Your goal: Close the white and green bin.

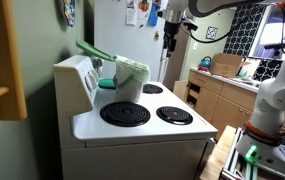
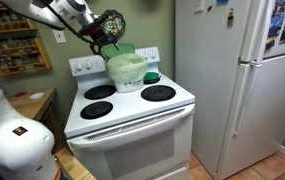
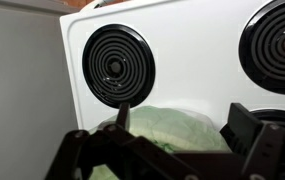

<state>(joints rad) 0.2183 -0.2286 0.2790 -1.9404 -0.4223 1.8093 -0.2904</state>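
No legible text, brand, label or number anywhere; papers (image 1: 132, 13) on the refrigerator (image 1: 112, 45) door too small and blurred to read.

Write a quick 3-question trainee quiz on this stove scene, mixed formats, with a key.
1. True or false: the flat green hinged lid of the small translucent white plastic bin is shut.
2. The small flat teal sponge-like object lies: A) inside the bin; B) on top of the white electric stove, beside the bin; C) in the black robot gripper.
3. Fill in: in the wrist view, the gripper's jaws stand ___ above the bin.
Key: 1 false, the lid stands raised; 2 B; 3 open.
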